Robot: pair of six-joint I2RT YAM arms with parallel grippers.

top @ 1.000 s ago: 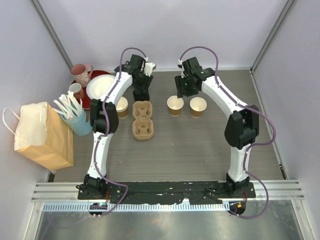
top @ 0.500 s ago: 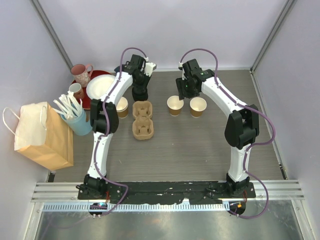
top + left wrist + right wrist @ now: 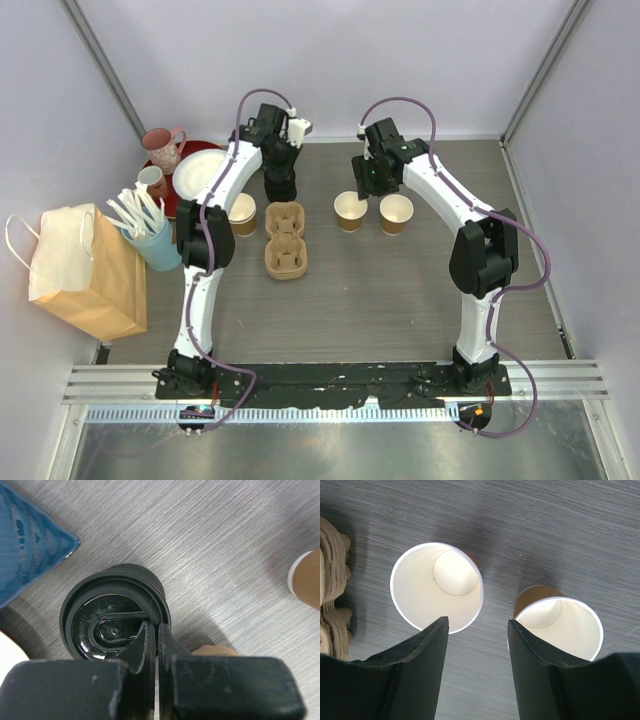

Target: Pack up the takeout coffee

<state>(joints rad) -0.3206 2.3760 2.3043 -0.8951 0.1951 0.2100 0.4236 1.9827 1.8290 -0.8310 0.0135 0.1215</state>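
While carrier (image 3: 285, 240) sat unfilled, lidless cup (image 3: 437, 585) and twin (image 3: 560, 625) stood right of it. Left gripper (image 3: 154, 630) pinched top lid (image 3: 112, 625) behind carrier. Right gripper (image 3: 477, 622) gaped over cups. Lidding, loading likely remained.

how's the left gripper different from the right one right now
The left gripper is pinched shut on the rim of the black lid stack; the right gripper is open and holds nothing. The left gripper sits right on the lids, while the right gripper hangs above two lidless cups. Both point downward.
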